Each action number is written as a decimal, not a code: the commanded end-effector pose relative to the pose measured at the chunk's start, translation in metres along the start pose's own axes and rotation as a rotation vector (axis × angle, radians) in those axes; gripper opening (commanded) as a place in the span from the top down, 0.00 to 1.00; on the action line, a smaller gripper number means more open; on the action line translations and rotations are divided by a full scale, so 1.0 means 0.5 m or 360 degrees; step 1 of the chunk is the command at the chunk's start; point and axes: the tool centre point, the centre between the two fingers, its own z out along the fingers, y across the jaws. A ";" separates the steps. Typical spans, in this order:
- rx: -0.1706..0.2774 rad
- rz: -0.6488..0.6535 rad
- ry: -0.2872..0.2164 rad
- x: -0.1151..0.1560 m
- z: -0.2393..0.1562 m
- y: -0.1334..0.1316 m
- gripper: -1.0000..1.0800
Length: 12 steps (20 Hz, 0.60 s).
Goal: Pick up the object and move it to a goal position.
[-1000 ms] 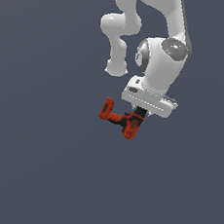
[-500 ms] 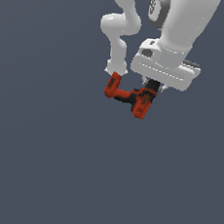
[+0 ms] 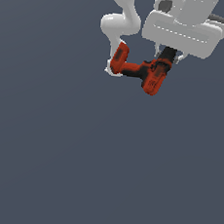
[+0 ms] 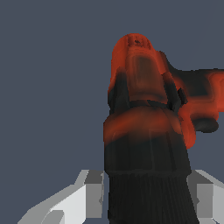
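The object, a red-orange power drill (image 3: 145, 74) with a black chuck, hangs in the air below my white hand in the exterior view. My gripper (image 3: 167, 55) is shut on the drill's black chuck end, and the drill's handle juts toward the exterior view's left. In the wrist view the drill (image 4: 146, 127) fills the middle, its black chuck held between my two fingertips (image 4: 89, 194); my gripper (image 4: 148, 192) is shut on it. No goal marker shows in either view.
A plain dark grey surface (image 3: 78, 169) fills the background. The arm's white links (image 3: 121, 22) rise behind the drill at the top of the exterior view.
My hand has risen and moved toward the exterior view's right, carrying the drill with it. The grip stays the same.
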 end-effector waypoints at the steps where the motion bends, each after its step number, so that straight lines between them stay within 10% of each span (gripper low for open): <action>1: 0.0005 0.0001 0.0007 -0.012 -0.045 0.001 1.00; 12: 0.0005 0.0001 0.0006 -0.035 -0.127 -0.002 1.00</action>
